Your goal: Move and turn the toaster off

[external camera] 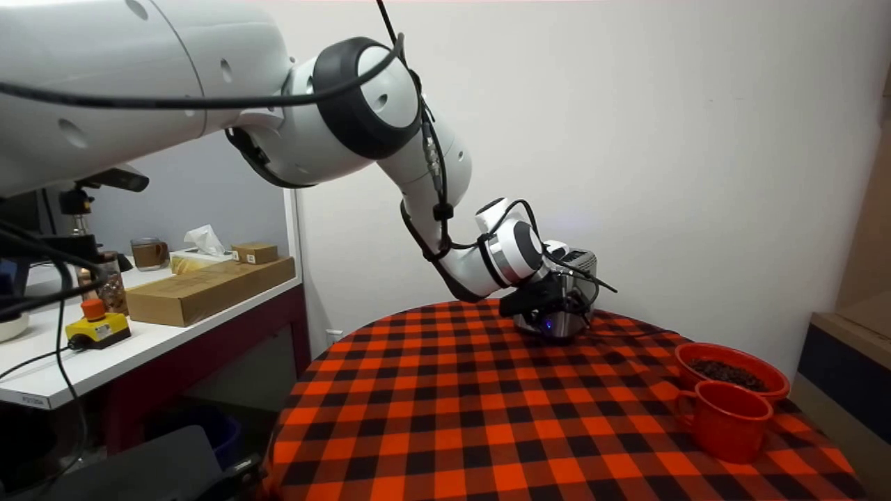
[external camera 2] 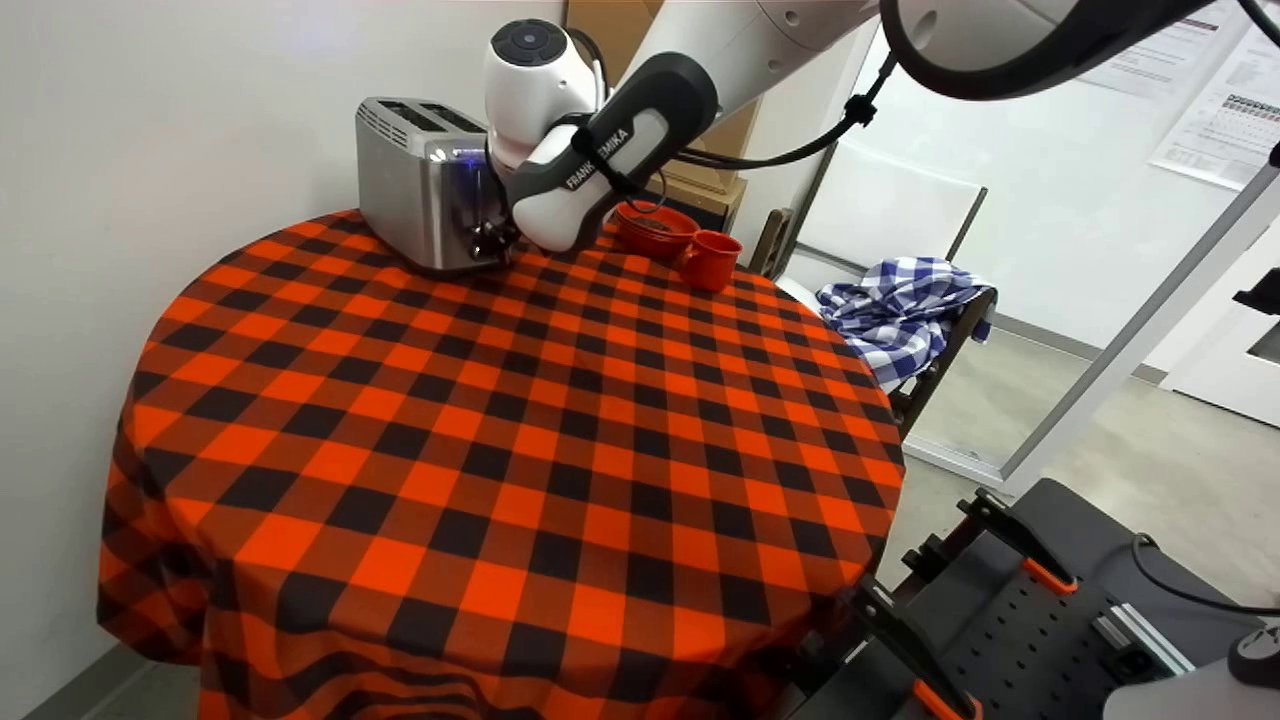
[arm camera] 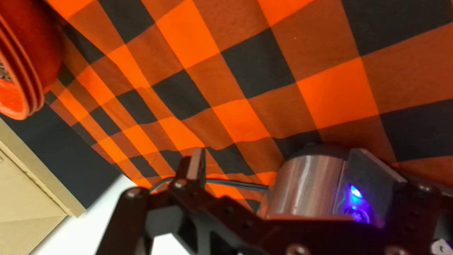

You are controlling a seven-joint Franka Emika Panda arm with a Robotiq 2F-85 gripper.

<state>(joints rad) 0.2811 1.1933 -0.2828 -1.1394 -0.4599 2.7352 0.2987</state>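
Note:
The silver toaster (external camera: 588,263) stands upright at the far edge of the round table, near the wall. In an exterior view its side and top slots (external camera 2: 400,190) show clearly. My gripper (external camera: 557,303) is at the toaster's control end. In the wrist view the gripper (arm camera: 285,161) is open with its fingers wide apart. The toaster's rounded metal corner (arm camera: 308,184) shows between the fingers. The right-hand finger overlaps the control panel, beside a lit blue light and round button; I cannot tell whether it touches. The lever is not clearly visible.
A red cup (external camera: 734,426) and red bowls (external camera: 741,356) with brown contents stand at the table's side. A black cord (arm camera: 237,183) runs from the toaster. The wall is close behind it. A checkered cloth (external camera 2: 520,450) covers the table.

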